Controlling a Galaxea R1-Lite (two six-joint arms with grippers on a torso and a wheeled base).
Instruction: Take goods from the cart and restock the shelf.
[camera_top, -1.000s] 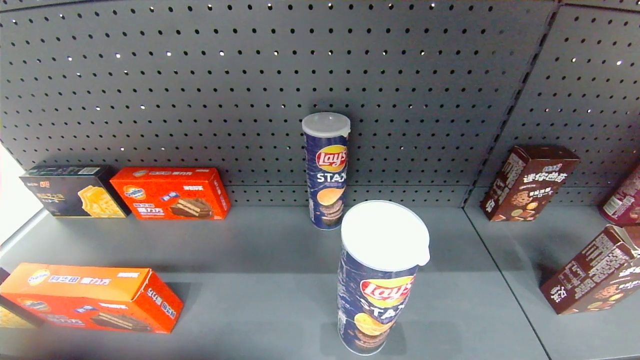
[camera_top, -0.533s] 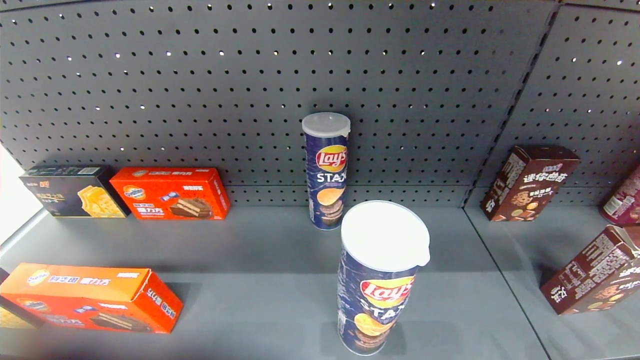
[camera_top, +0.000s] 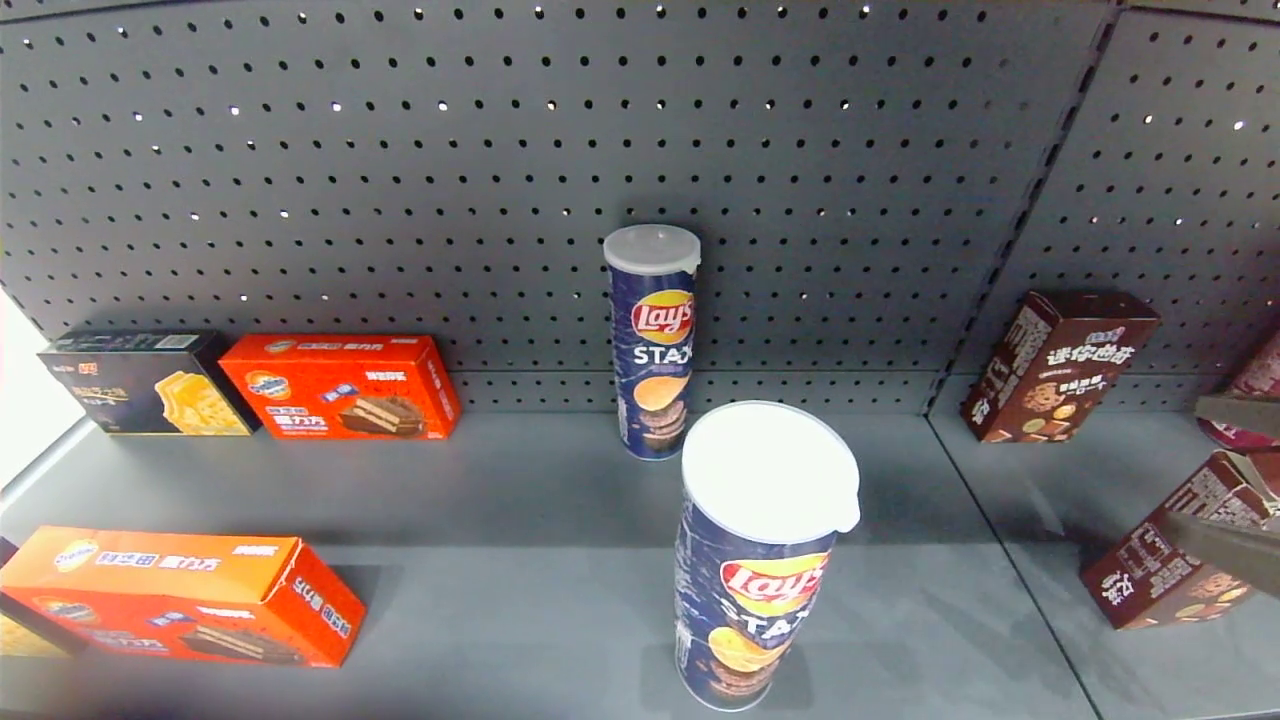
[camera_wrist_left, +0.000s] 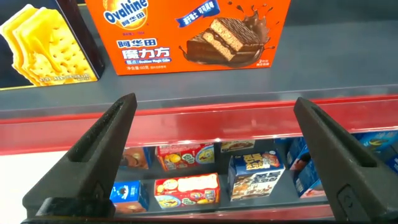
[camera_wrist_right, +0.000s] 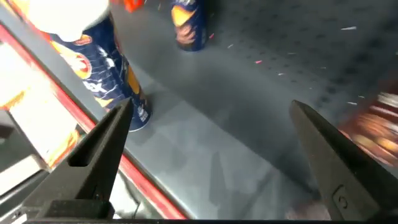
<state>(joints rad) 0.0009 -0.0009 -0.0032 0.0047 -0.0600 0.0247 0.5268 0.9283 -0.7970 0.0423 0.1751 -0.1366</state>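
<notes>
Two tall blue chip cans stand on the grey shelf (camera_top: 500, 500): one at the back (camera_top: 652, 340) against the pegboard, one nearer the front edge (camera_top: 755, 560). My right gripper (camera_top: 1182, 463) comes in at the right edge of the head view, open and holding nothing, its fingers (camera_top: 1240, 415) in front of the brown boxes there. From the right wrist, that gripper (camera_wrist_right: 214, 162) hangs over bare shelf floor, with the front can (camera_wrist_right: 106, 56) and the back can (camera_wrist_right: 189, 22) off to one side. My left gripper (camera_wrist_left: 211, 162) is open and holds nothing, level with the red shelf edge (camera_wrist_left: 199, 127), facing an orange box (camera_wrist_left: 193, 34).
At the left lie two orange wafer boxes (camera_top: 340, 385) (camera_top: 180, 595) and a black cracker box (camera_top: 145, 385). Brown cookie boxes stand at the right, one at the back (camera_top: 1060, 365) and one tilted at the front (camera_top: 1160, 570). Lower shelves hold more goods (camera_wrist_left: 186, 190).
The right gripper's fingers have come into the head view from the right edge. The cans and boxes have not moved.
</notes>
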